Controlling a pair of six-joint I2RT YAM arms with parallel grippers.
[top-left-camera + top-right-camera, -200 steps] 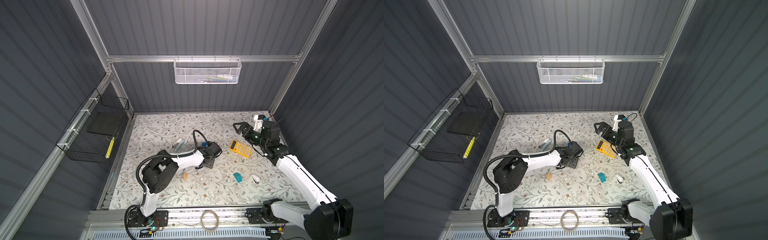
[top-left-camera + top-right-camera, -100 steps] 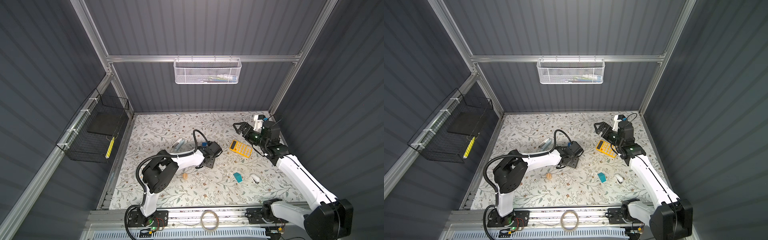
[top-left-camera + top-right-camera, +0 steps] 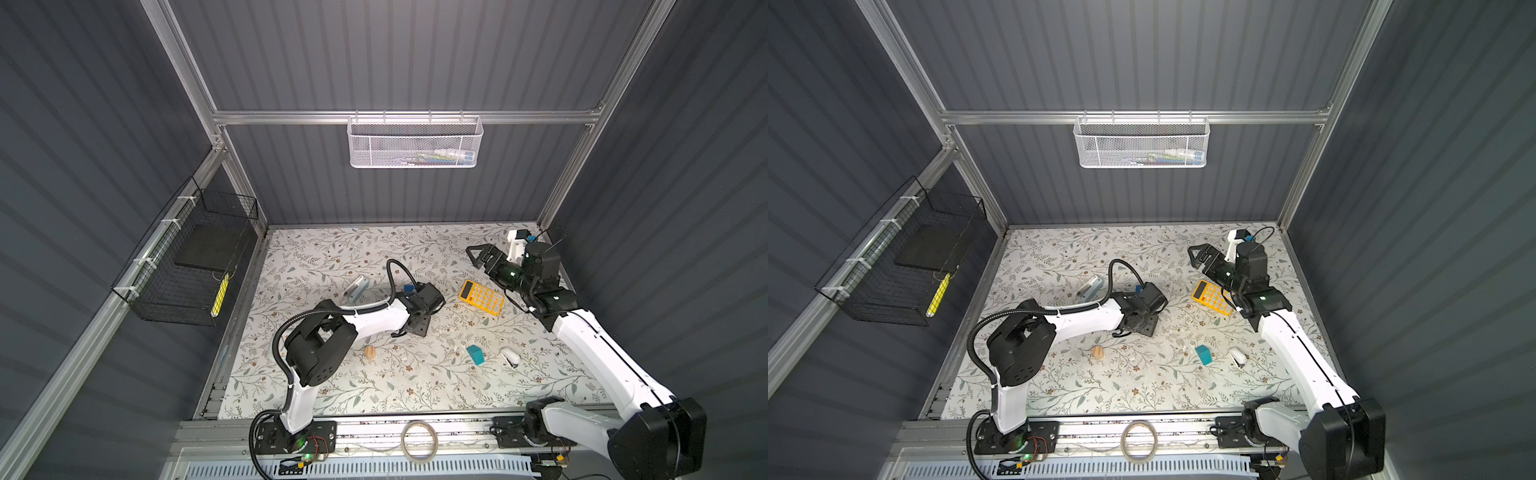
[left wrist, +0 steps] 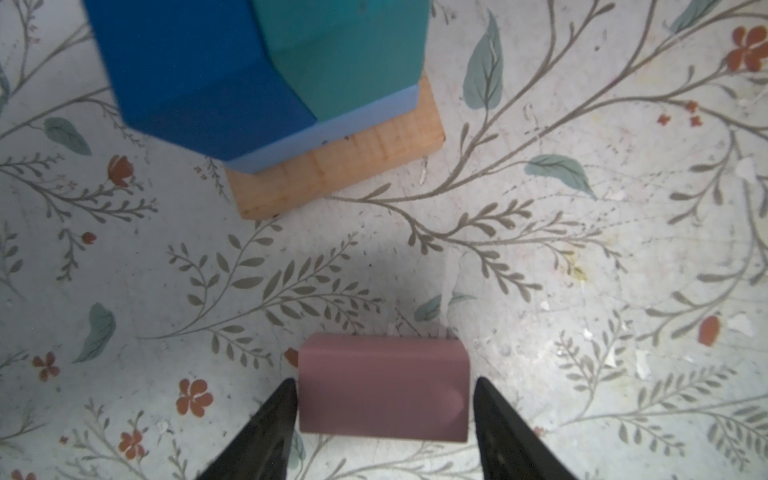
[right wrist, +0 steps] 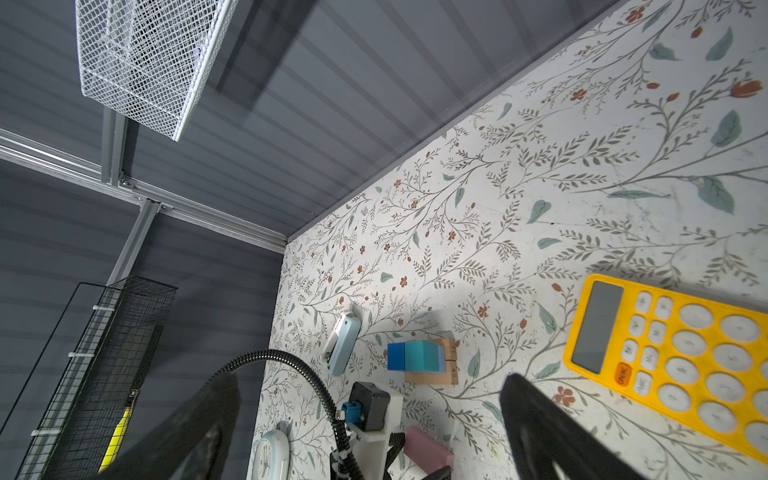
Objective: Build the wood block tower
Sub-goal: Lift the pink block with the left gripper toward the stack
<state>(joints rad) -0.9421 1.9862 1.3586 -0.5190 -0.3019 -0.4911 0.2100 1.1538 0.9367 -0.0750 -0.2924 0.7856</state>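
Dark blue marks the wood block tower on the worktop, just behind the left hand, in a top view. Left wrist view: released fingers flank a pink block lying near the tower. Right wrist view: the right hand gapes wide and empty.

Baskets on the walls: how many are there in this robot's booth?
2. A white mesh basket hangs from the back rail, and a black wire basket hangs on the left-hand wall. No others show in any view.
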